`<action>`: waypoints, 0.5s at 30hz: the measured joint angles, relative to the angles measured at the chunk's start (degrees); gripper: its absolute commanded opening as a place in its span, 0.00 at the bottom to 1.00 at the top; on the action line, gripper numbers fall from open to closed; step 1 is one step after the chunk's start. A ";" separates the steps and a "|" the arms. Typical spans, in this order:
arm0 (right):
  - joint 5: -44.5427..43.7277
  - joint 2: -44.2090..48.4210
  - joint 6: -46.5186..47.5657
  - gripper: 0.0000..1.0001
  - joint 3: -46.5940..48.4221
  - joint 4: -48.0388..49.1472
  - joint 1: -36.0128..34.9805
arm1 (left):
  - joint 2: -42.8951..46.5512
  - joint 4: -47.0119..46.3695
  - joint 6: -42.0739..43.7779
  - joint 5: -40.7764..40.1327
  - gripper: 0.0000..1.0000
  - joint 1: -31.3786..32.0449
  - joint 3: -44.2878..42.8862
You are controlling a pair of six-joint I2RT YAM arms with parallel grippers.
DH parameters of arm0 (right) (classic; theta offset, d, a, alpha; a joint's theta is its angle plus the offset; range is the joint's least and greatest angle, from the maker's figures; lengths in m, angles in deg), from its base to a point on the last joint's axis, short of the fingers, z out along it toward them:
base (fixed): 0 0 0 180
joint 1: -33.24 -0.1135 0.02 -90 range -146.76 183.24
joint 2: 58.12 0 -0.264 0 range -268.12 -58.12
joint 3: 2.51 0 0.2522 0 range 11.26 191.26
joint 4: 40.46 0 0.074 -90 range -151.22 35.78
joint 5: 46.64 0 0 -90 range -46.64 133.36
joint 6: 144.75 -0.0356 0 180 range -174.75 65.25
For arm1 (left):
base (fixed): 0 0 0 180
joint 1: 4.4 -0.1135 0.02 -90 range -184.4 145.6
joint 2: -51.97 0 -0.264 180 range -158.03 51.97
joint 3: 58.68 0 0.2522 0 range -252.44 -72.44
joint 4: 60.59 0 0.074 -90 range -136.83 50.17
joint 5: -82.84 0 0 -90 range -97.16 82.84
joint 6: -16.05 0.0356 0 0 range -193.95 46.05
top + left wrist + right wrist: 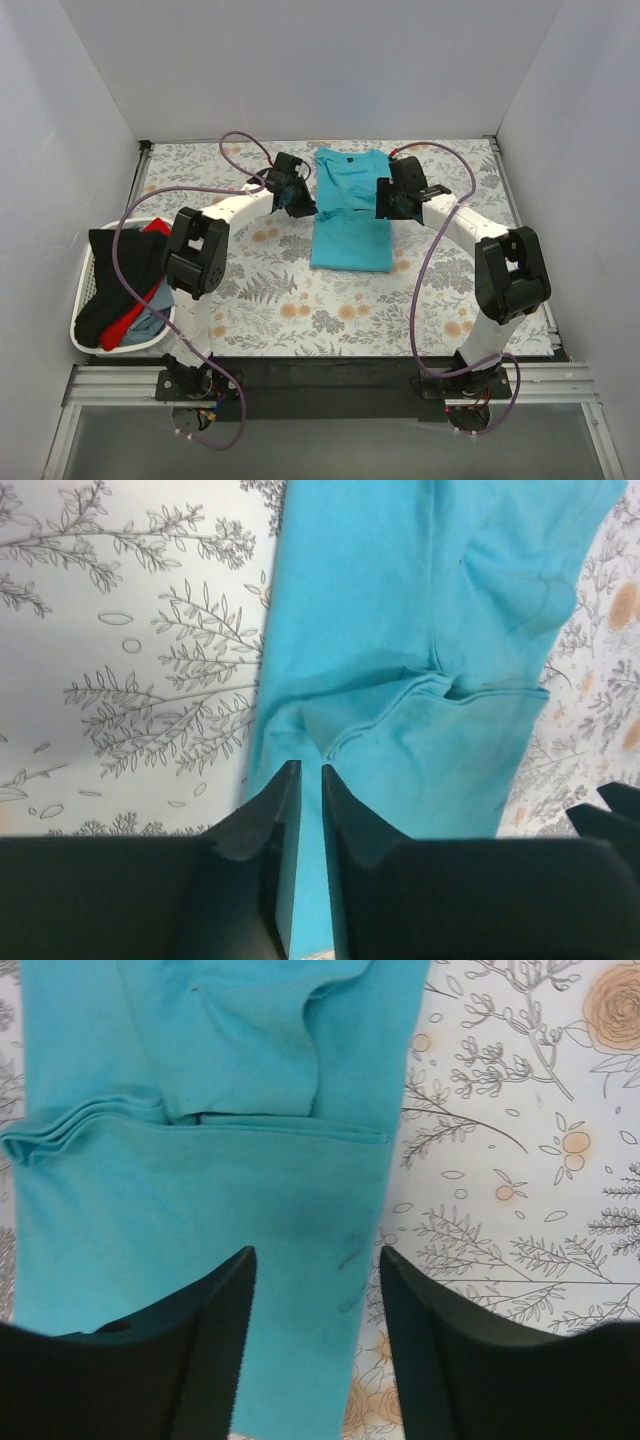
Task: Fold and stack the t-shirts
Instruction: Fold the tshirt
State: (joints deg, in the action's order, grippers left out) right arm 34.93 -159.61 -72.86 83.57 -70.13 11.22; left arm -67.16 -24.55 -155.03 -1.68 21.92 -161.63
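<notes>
A turquoise t-shirt (350,235) lies flat in the middle of the table, its sides folded in to a long narrow strip, collar at the far end. A hem edge crosses it about halfway. My left gripper (303,207) hovers at the strip's left edge; in the left wrist view its fingers (311,770) stand a narrow gap apart over the turquoise t-shirt (400,630), nothing pinched between them. My right gripper (384,203) is at the right edge; in its wrist view the gripper (318,1255) is about half open above the t-shirt's (200,1210) right border.
A white slatted basket (84,288) stands at the table's left edge, holding a black shirt (120,270), a red shirt (122,328) and a bluish one (152,322). White walls close in the floral tablecloth (300,310) on three sides.
</notes>
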 measured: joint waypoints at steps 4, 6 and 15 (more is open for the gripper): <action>0.33 2.45 -0.68 0.52 -1.27 0.92 -3.23 | 2.03 -0.52 -0.28 0.70 0.00 0.66 2.21; 1.09 2.36 -1.07 0.48 -1.49 1.44 -4.76 | 2.01 -0.52 -0.35 1.29 0.00 1.20 2.25; 1.79 -3.72 -0.96 0.48 0.37 1.75 -5.22 | -0.04 -1.38 -0.28 3.04 0.00 2.71 0.98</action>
State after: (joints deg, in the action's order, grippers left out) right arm 36.72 -163.32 -73.82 83.94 -68.38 6.00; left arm -67.21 -25.93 -155.32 1.36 24.63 -160.65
